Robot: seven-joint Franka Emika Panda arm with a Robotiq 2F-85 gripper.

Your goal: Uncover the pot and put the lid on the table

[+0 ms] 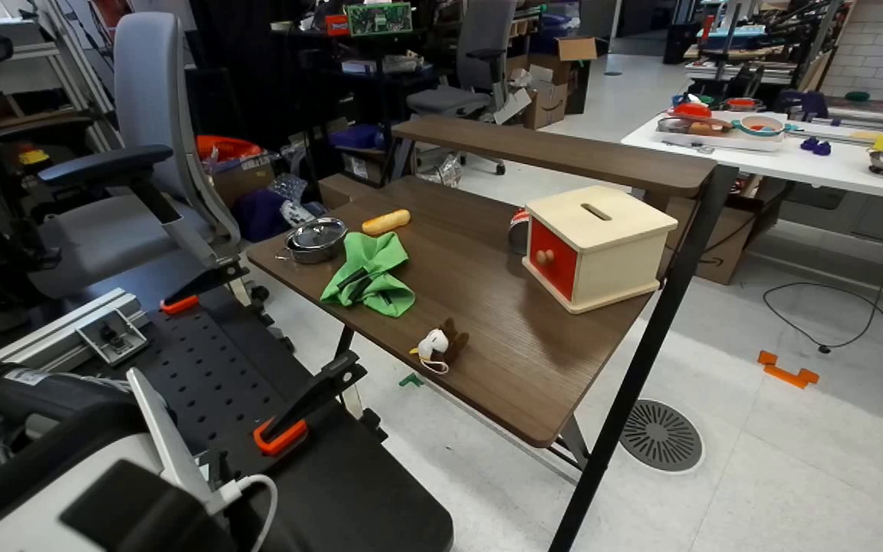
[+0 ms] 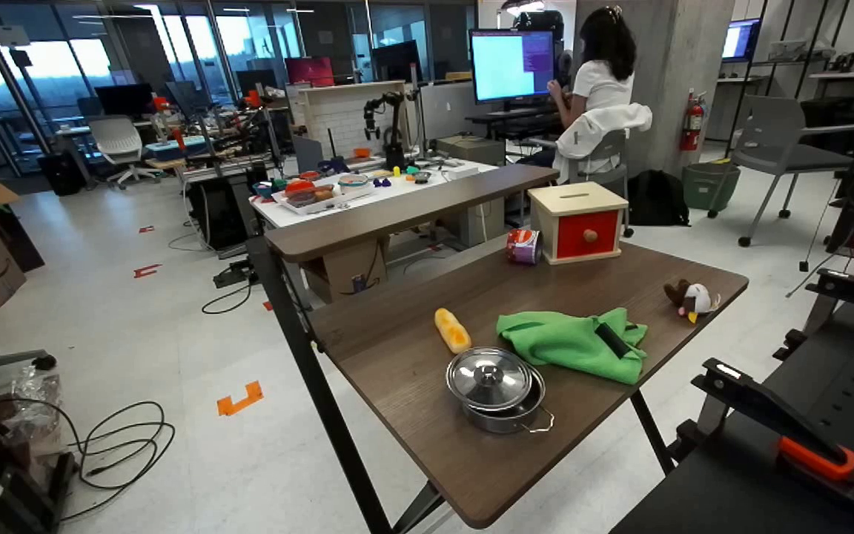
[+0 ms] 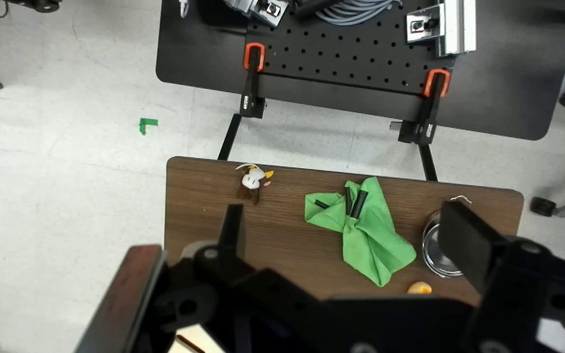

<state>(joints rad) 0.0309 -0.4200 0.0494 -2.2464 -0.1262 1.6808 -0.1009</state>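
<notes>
The small silvery pot (image 1: 317,254) stands near one end of the dark brown table (image 1: 480,284); both also show in an exterior view, the pot (image 2: 500,424) and the table (image 2: 397,363). The round metal lid (image 2: 488,378) lies off-centre on the pot, leaving part of the opening uncovered; it also shows in an exterior view (image 1: 323,231). In the wrist view my gripper (image 3: 344,211) is open and empty, high above the table. Its right finger hides part of the pot (image 3: 429,226) and lid (image 3: 437,250). The gripper is outside both exterior views.
A green cloth (image 2: 575,345) and a yellow-orange piece (image 2: 453,331) lie close beside the pot. A plush toy (image 2: 692,298), a can (image 2: 523,246) and a wooden box with red front (image 2: 579,222) stand farther along. A raised shelf (image 2: 412,211) runs along one edge.
</notes>
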